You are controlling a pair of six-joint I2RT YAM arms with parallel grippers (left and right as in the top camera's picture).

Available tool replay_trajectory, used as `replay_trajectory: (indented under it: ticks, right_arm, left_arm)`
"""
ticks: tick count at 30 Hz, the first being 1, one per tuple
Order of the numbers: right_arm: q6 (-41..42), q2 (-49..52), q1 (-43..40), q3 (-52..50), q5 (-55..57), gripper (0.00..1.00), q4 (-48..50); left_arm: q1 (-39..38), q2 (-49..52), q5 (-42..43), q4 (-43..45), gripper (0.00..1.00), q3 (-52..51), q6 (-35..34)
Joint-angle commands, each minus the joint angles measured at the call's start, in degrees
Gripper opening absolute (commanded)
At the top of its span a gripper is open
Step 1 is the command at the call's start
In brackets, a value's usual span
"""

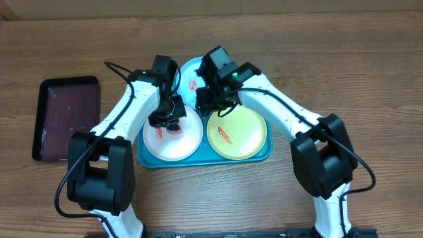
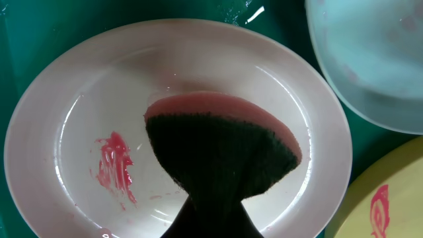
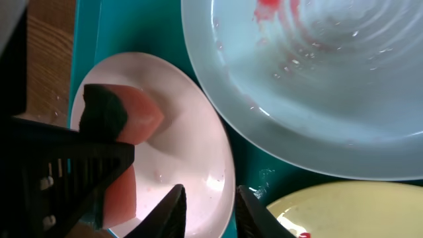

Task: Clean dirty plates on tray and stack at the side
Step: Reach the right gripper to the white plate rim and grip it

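The turquoise tray (image 1: 198,163) holds three plates. The white plate (image 1: 165,142) at front left has a red smear (image 2: 114,166). The yellow-green plate (image 1: 238,132) at front right has a red smear too. The pale blue plate (image 1: 190,71) at the back is smeared red and partly hidden by the arms. My left gripper (image 1: 173,120) is shut on a pink sponge with a dark green scouring face (image 2: 221,145), held on the white plate (image 2: 59,112). My right gripper (image 3: 211,208) is part open above the tray, between the white and yellow-green plates.
A smaller dark maroon-black tray (image 1: 66,119) lies on the wooden table to the left of the turquoise tray. Both arms reach in over the turquoise tray. Cables run along the arms.
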Motion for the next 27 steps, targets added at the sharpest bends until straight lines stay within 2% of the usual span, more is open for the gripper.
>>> replay_trajectory:
  ticks: [1, 19, 27]
  right_arm:
    - [1.9, 2.0, 1.0, 0.7, 1.7, 0.25, 0.2]
    - [1.6, 7.2, 2.3, 0.7, 2.8, 0.25, 1.6]
    - [1.6, 8.2, 2.3, 0.7, 2.8, 0.25, 2.0]
  left_arm:
    - [0.2, -0.3, 0.5, -0.1, 0.04, 0.1, -1.2]
    - [0.2, -0.3, 0.7, -0.7, 0.04, -0.3, -1.2]
    - [0.2, -0.3, 2.1, 1.4, 0.04, -4.3, -1.2]
